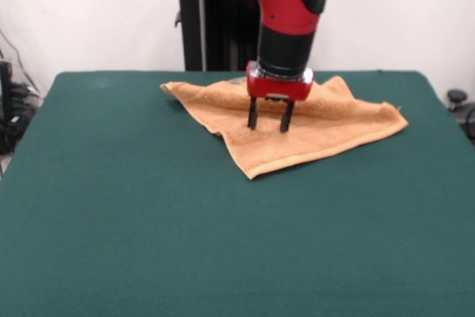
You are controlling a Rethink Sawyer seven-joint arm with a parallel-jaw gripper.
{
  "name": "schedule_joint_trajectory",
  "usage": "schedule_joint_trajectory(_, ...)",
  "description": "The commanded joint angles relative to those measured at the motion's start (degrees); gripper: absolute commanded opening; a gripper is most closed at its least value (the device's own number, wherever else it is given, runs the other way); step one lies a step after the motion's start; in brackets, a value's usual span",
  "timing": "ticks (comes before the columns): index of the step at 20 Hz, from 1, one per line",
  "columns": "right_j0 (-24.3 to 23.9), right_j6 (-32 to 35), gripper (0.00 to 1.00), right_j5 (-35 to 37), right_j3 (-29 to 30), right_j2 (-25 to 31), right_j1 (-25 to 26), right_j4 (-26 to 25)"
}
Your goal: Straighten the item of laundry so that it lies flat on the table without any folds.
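The towel (297, 128) lies on the far half of the table (148, 243), a little right of centre, spread out but not quite flat. It sits askew, one corner pointing near, one reaching left and one right. A ridge runs across it from the middle toward the right corner, and the far edge behind the arm looks bunched or doubled, though the arm hides most of that part.

The gripper (268, 125) stands over the towel's middle, pointing straight down, its two fingers (252, 118) held a moderate way apart with nothing between them. The tips look to be at or just above the cloth; I cannot tell whether they touch. That spot probably suits pinning the cloth or pinching the raised fold beside it.

The rest of the green table is bare. Flattening still seems unfinished: the ridge and far edge need smoothing.
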Motion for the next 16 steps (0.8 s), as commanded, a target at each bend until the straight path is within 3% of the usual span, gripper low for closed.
schedule_joint_trajectory(1,2.46,7.49,1.00,9.62,-12.94,3.16,8.16,4.85)
schedule_joint_trajectory(9,2.64,6.71,1.00,16.75,-23.04,3.27,13.48,4.28)
schedule_joint_trajectory(16,2.02,9.55,1.00,11.04,-23.10,4.63,15.90,2.70)
